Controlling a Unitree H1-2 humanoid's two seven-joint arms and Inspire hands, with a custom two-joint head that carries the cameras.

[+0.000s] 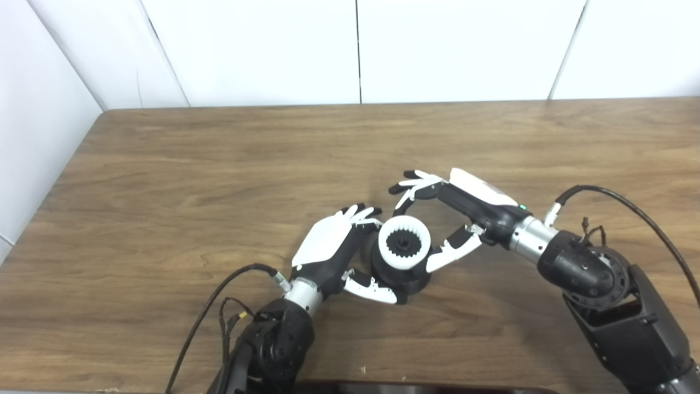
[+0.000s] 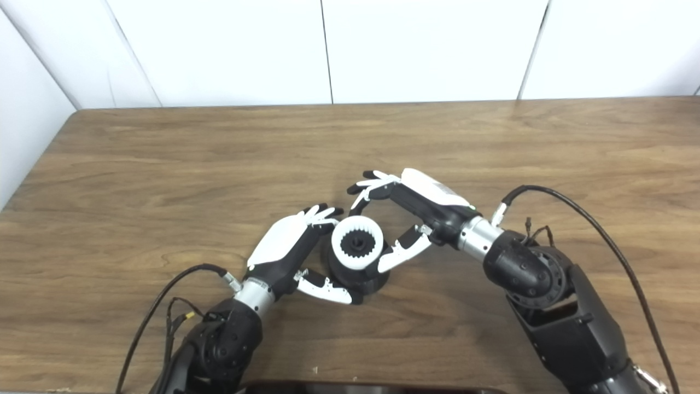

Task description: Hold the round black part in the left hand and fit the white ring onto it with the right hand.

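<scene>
Brown wood-grain table (image 1: 164, 164) fills most of the view, backed by white wall panels (image 1: 262, 49) along its far edge and a white wall at its left side. The far edge and the left edge are both in sight, and the wide stretch of tabletop on the far side of the hands lies open. Both arms come in from the bottom, each trailing a black cable (image 1: 629, 205) beside the wrist.

Near the middle of the table stands the round black part (image 1: 402, 276), resting on the wood. The white ring (image 1: 403, 242), toothed on its inside, sits on top of it. The left hand (image 1: 333, 246) cups the black part from the left, fingers (image 1: 361, 213) at the ring's rim and thumb against the base. The right hand (image 1: 454, 210) is spread: its thumb touches the ring's right side, while its index finger reaches down to the ring's far side.
</scene>
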